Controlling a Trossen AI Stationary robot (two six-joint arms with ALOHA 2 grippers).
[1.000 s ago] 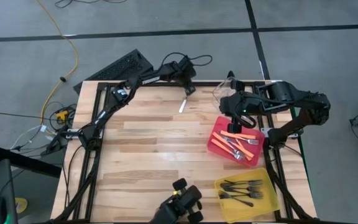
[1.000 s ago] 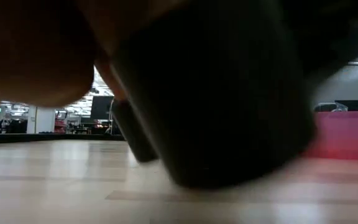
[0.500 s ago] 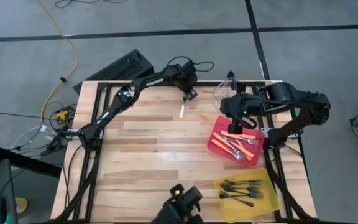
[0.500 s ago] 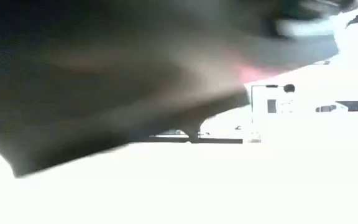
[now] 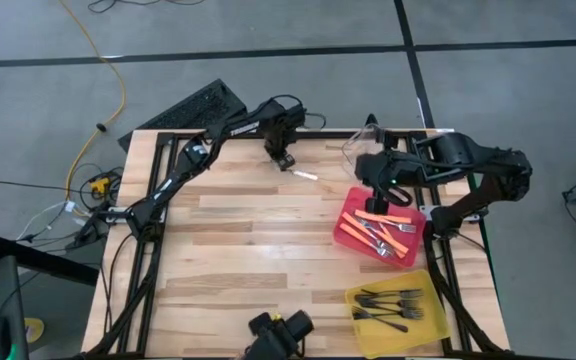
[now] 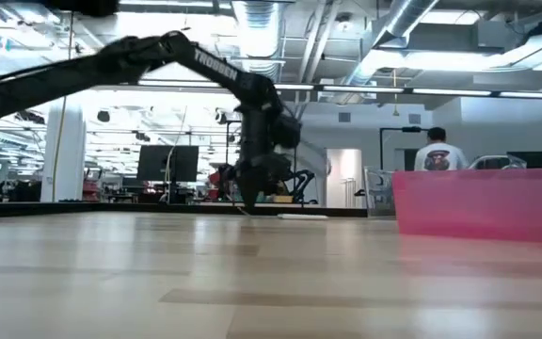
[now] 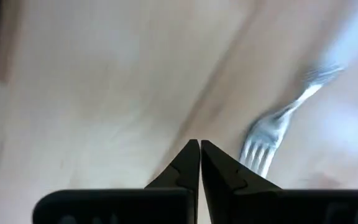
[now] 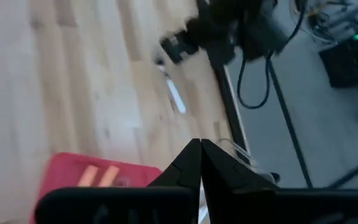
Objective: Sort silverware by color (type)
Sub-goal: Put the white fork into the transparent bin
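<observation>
Pale silver fork, slim and finger-thin, is lying loose on the far strip of the light wooden bench, just beside the left claw, which is hovering over it clenched tight and grasping nothing. Right claw is hanging clenched and empty above the far edge of the red plastic bin of orange-handled forks, with black forks lying in the yellow bin. Step in hand, by judgement, is the pickup of the last stray fork; next move is calling for the left claw opening, straddling the handle and closing.
</observation>
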